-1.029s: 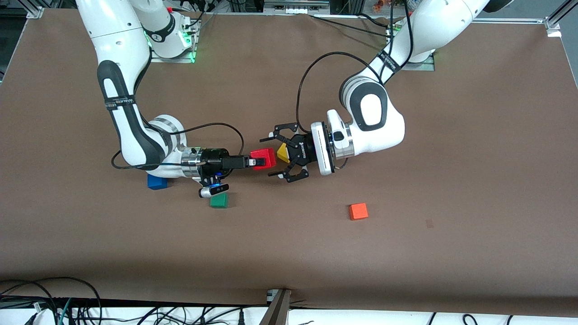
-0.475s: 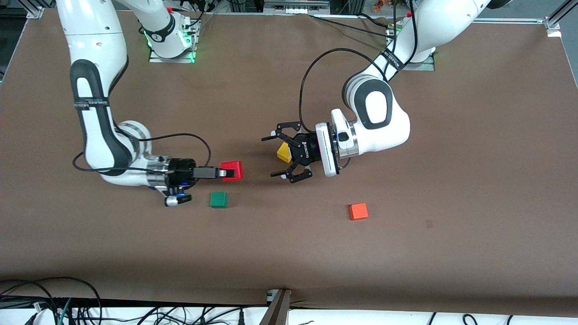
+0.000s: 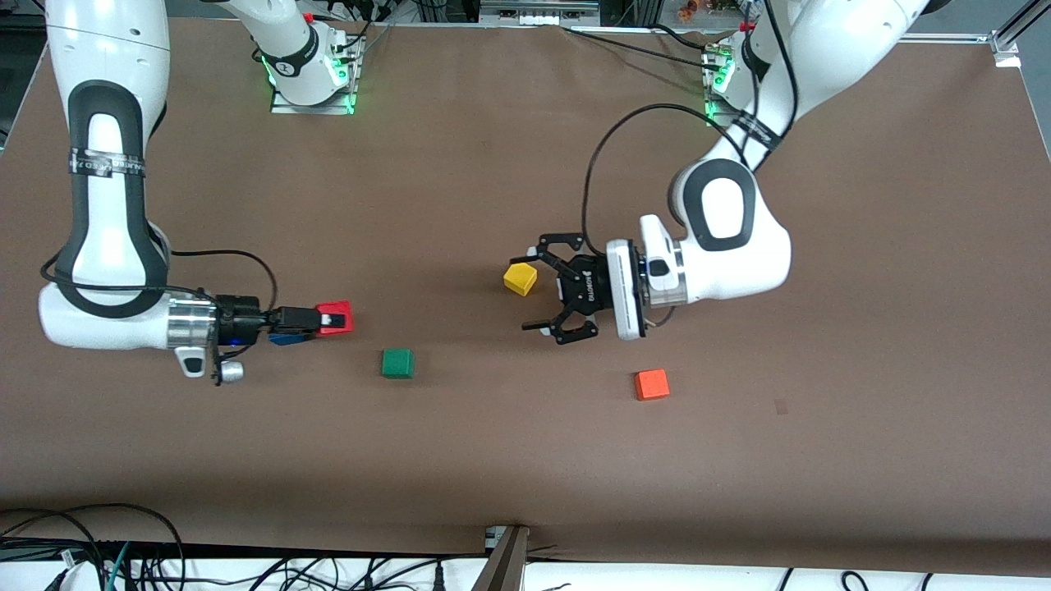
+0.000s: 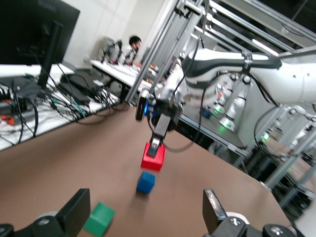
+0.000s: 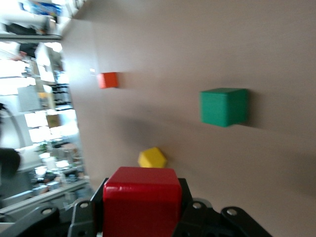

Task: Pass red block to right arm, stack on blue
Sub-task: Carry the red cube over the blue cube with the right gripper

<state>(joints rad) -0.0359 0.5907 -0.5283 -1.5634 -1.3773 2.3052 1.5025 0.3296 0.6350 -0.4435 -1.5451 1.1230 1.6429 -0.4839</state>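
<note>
Mid-left of the front frame, the right claw (image 3: 327, 319) is clamped on the red block (image 3: 338, 317), high over the table. It looks light, rigid, smooth; flat-side grip suits. Left claw (image 3: 552, 289) backs away, spread apart, mid-frame.

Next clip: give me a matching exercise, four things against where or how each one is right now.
Things:
1. red block
2. blue block
3. left gripper
4. green block

States:
A. open and empty, beside the yellow block
B. alone on the table, nearer the front camera than the red block
C. held in the right gripper
D. on the table under the right gripper

Pairs: 1-C, 2-D, 3-A, 4-B
</note>
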